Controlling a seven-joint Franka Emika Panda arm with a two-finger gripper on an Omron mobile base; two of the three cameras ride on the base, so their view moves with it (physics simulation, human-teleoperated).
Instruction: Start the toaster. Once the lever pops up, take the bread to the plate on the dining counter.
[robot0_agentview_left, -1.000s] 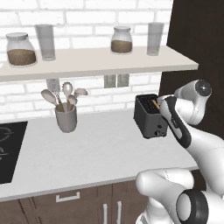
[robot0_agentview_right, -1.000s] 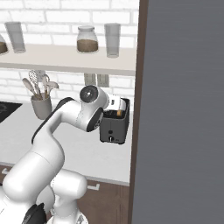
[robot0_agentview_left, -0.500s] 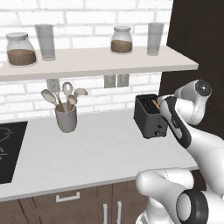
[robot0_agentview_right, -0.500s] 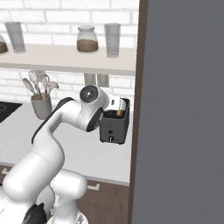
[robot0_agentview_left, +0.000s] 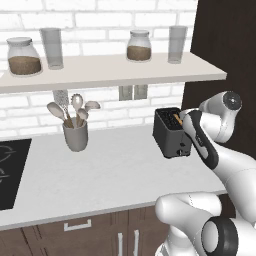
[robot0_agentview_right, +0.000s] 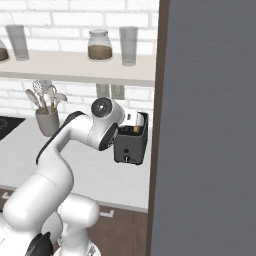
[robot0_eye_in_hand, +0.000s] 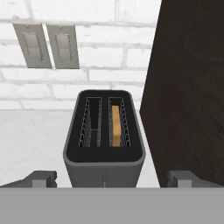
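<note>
Two fingertips of the gripper (robot0_eye_in_hand: 111, 179) stand spread wide, one at each side of the toaster (robot0_eye_in_hand: 104, 140), holding nothing. On the left of the worktop (robot0_agentview_left: 100, 170) sits a grey pot of utensils (robot0_agentview_left: 75, 132); the toaster stands further right beside the dark cabinet wall (robot0_eye_in_hand: 188, 87). Bread (robot0_eye_in_hand: 116, 125) sits in the right slot.
</note>
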